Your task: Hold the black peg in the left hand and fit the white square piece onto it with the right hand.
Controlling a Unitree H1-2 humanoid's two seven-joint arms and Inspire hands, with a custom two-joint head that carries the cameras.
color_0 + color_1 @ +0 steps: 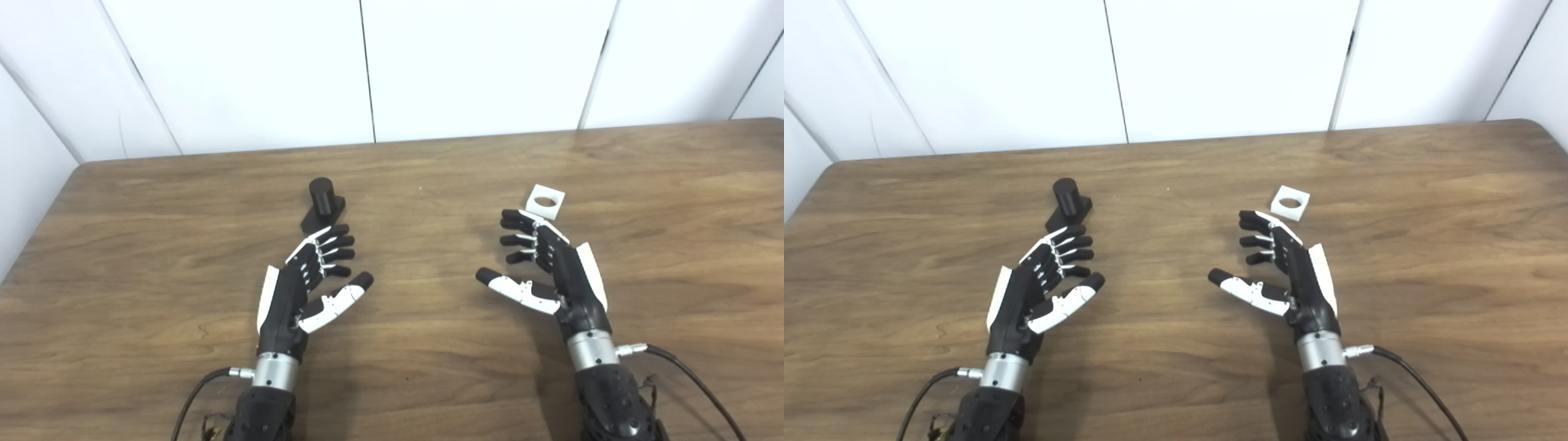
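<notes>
Hands both empty, left hand (294, 288) and right hand (563, 269) fingers apart, black peg (322, 204) and white square piece (545, 201) on table (1176, 343), right table corner only in right eye view

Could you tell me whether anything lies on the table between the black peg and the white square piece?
Nothing large: between the black peg and the white square piece both eye views show bare wooden table, apart from one tiny pale speck.
</notes>
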